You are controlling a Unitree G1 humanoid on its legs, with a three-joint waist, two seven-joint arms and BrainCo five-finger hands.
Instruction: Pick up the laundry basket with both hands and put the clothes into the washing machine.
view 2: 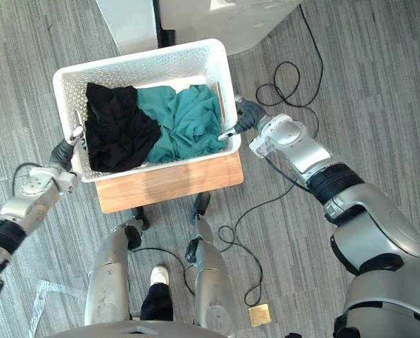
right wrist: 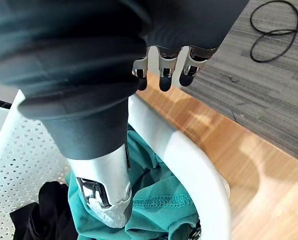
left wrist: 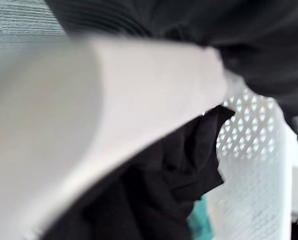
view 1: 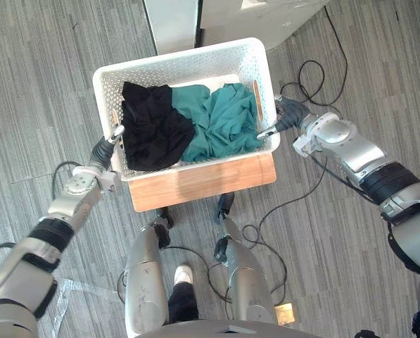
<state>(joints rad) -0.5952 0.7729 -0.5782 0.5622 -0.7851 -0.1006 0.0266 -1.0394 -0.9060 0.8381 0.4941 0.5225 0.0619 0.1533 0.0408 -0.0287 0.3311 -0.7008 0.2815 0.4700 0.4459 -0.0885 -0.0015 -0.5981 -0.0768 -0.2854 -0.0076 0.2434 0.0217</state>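
Note:
A white perforated laundry basket (view 1: 181,60) sits on a low wooden table (view 1: 202,179) in front of me. Inside it, a black garment (view 1: 153,127) lies on the left and a teal garment (view 1: 224,120) on the right. My left hand (view 1: 105,149) is at the basket's left rim (left wrist: 89,110), with its thumb lying over the edge. My right hand (view 1: 283,116) grips the right rim (right wrist: 188,165): its thumb (right wrist: 106,195) is inside against the teal cloth and its fingers (right wrist: 163,75) curl round the outside.
A white and grey appliance (view 1: 266,14) stands just beyond the basket's far side. Grey wood-pattern floor lies all round the table. A brass floor plate (view 1: 285,313) sits near my right foot.

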